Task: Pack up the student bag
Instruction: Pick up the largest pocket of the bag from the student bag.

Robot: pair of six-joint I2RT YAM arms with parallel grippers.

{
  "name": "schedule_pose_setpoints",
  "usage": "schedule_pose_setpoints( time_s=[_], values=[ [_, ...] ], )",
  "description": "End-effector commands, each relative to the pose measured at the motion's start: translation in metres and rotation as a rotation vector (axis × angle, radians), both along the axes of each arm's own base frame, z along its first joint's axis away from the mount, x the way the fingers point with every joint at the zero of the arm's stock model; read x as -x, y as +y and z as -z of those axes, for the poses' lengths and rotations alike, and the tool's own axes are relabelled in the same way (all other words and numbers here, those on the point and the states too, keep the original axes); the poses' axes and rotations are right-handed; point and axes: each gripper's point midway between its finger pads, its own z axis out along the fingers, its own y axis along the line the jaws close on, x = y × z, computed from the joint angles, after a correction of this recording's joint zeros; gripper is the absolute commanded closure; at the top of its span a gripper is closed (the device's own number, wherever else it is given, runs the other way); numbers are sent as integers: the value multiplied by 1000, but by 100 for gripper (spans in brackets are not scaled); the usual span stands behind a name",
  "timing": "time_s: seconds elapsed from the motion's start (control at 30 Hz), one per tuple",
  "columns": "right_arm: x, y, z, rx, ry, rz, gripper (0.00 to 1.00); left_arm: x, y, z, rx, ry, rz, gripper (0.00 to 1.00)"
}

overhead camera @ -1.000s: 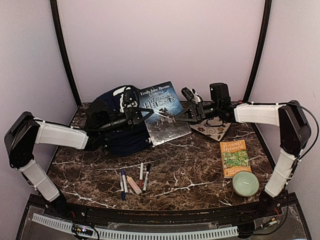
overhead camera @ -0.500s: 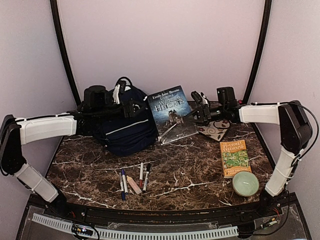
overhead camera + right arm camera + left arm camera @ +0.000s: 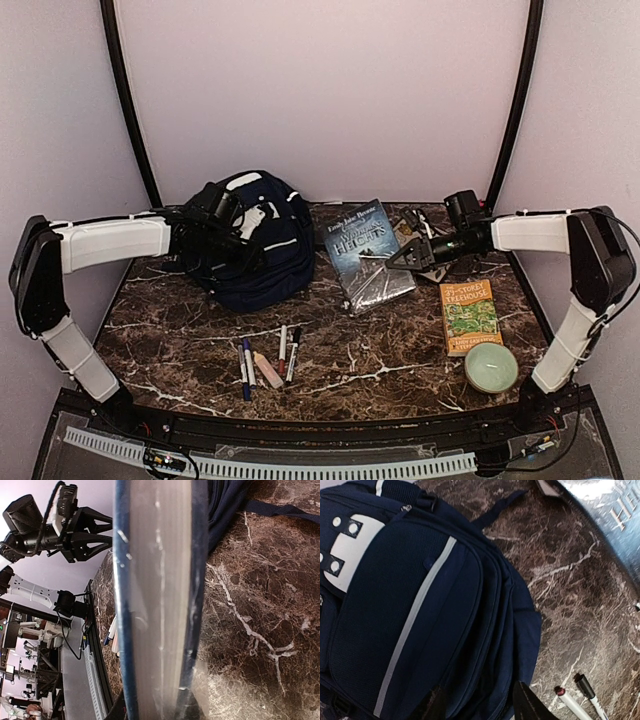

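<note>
Student bag (image 3: 262,250) lying front-up at the back left of a dark brown marble table (image 3: 380,350) veined in white, with pale lilac walls around.
The left gripper (image 3: 480,702) hovers over the bag's front pocket, jaws apart. The right gripper (image 3: 393,262) is clamped on the edge of a blue book (image 3: 366,255) titled "Wuthering Heights", just right of the bag. An orange book (image 3: 470,315) reads "Storey Treehouse", beside a green bowl (image 3: 491,367); markers (image 3: 268,365) lie front centre.

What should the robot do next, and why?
Probably lower the left end effector onto the navy-blue fabric backpack to pull it open: no opening shows, that end effector hovers open over it, and the right end effector grips the glossy dark-blue paperback book nearby.
</note>
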Motion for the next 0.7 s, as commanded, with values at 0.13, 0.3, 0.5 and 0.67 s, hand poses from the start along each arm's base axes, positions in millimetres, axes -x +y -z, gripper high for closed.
schedule_pose_setpoints(
  time_s=[0.13,0.3,0.5,0.67],
  values=[
    [1,5,-45,-86,-208,-53,100,-15,-19,43,-50,148,-32,55],
    [4,3,-44,-85,-219,-48,100,-30,-38,59,-38,175,-37,57],
    [5,3,-45,-86,-230,-48,100,-38,-55,75,-81,186,-40,58],
    [5,4,-43,-90,-225,-52,100,-40,-61,82,-93,195,-28,60]
  ],
)
